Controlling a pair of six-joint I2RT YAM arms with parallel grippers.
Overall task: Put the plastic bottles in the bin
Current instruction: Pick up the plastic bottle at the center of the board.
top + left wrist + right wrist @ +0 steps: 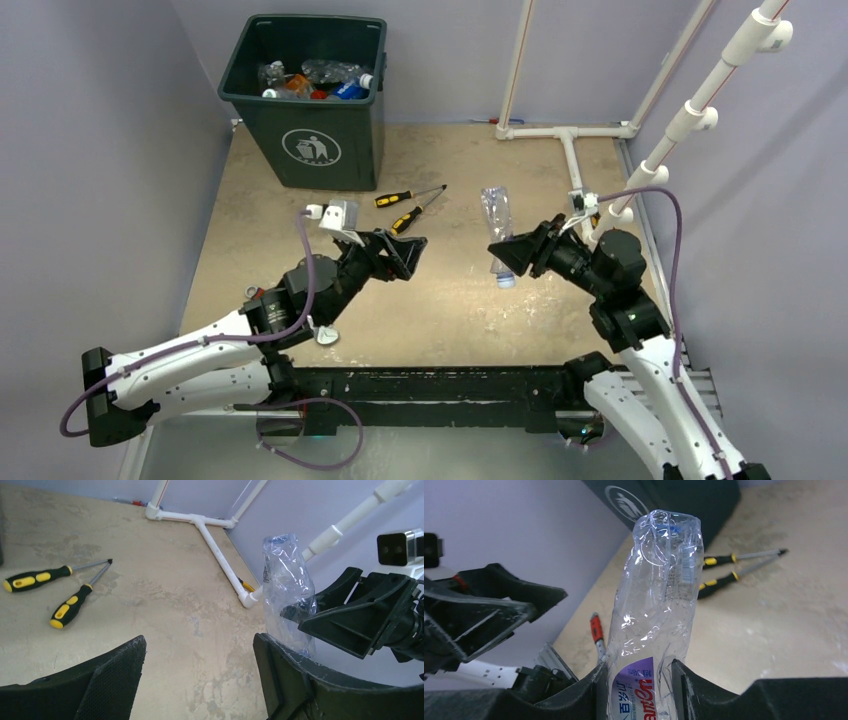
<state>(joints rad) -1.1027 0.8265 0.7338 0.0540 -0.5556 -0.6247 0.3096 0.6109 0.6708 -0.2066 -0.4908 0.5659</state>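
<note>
- Top view: right gripper (503, 258) pinches a clear bottle (497, 225) above the counter (450, 320), just 3 o'clock of centre. The bin (320, 150) at 11 o'clock holds other bottles (315, 80).
- Left wrist: left gripper (200, 650) is spread and empty, with the bottle (287, 590) at 2 o'clock.
- Right wrist: the bottle (654, 605) is clamped and points to 12 o'clock.

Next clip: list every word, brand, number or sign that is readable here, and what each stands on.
"百岁山": dark characters on the white part of the label of the crushed clear bottle.
"ant…n": red letters under those characters, cut off by the picture's edge, so only partly readable.
Small print above them on the same label: too small to read.
White round litter-figure sign on the bin: characters under the figure, too small to read.
Labels on the bottles in the bin: too small to read.
</note>
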